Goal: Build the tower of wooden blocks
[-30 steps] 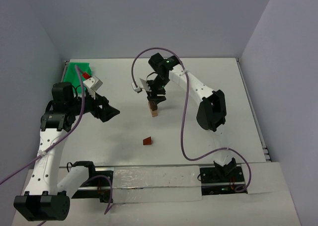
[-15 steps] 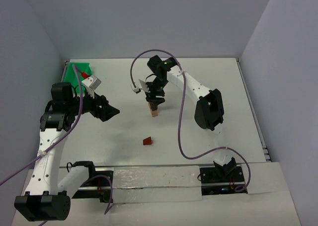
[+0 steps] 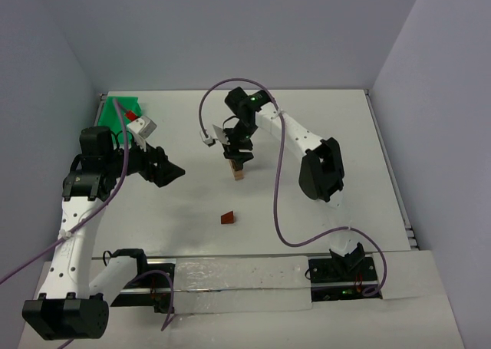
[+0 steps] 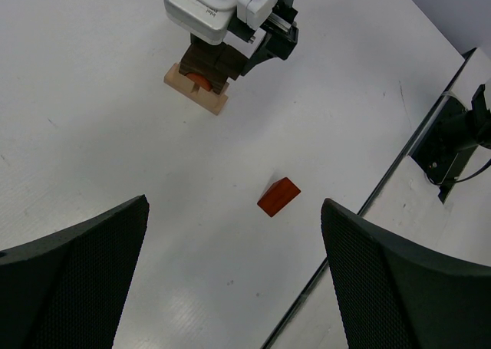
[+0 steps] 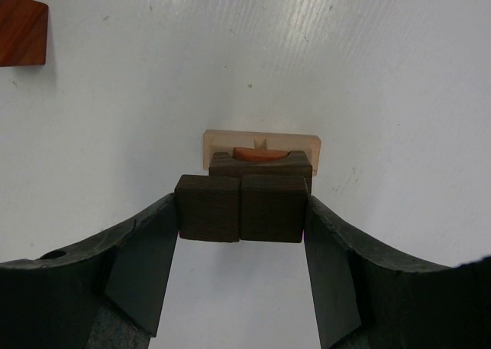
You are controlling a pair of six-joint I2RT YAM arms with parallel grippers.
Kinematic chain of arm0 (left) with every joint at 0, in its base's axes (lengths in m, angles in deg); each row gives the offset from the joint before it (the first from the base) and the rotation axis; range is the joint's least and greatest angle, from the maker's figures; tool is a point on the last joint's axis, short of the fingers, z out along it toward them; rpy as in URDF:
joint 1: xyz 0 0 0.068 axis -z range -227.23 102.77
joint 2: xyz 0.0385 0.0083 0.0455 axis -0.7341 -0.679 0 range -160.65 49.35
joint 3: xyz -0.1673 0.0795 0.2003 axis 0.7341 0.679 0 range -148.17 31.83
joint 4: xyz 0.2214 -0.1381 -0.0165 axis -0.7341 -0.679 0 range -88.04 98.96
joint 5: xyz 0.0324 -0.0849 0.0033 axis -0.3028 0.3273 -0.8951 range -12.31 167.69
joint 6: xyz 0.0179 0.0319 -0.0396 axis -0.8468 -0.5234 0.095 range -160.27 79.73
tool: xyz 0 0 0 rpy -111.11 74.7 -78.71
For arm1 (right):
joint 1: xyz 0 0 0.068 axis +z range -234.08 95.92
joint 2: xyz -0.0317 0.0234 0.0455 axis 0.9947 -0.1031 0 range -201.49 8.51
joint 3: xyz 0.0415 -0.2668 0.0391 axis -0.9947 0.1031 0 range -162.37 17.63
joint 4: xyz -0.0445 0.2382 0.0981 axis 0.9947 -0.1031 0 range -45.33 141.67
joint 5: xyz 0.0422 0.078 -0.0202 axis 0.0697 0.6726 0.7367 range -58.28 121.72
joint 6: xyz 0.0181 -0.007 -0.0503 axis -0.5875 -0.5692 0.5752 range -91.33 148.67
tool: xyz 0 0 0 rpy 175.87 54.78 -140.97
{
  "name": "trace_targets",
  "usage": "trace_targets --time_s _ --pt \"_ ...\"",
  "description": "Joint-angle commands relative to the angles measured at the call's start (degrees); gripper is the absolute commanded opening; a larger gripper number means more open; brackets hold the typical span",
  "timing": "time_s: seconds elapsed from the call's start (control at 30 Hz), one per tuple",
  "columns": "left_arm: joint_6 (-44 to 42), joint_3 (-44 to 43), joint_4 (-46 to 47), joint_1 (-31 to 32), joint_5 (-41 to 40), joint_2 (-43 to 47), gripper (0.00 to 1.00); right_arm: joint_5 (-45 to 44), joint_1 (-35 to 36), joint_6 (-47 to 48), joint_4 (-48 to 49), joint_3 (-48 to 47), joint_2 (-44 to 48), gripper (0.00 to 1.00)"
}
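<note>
Jaws spread wide, the left gripper hovers at centre-left of the top view, a reddish-brown wedge lies alone below centre, and the right gripper clamps two dark brown blocks directly over the wood block tower at centre.

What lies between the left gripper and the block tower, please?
Only bare table: in the top view nothing sits between the left gripper and the tower; the reddish-brown wedge lies off that line, toward the near edge.
</note>
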Motion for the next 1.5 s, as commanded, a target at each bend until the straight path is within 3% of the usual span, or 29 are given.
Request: trace_targets --time_s 0.0,0.9,1.47 --pt "-0.4 -2.6 1.3 -0.7 0.4 -0.2 0.99 -0.4 0.7 -0.4 1.5 -2.9 -1.7 0.44" --pt "-0.9 -1.6 1.4 -1.1 0.9 0.0 0.99 -3.0 0.7 0.1 1.8 -3.9 -2.5 0.48" --pt "-1.0 -1.7 1.3 -1.2 0.9 -0.1 0.99 -3.5 0.8 0.3 1.5 -4.0 -3.0 0.58"
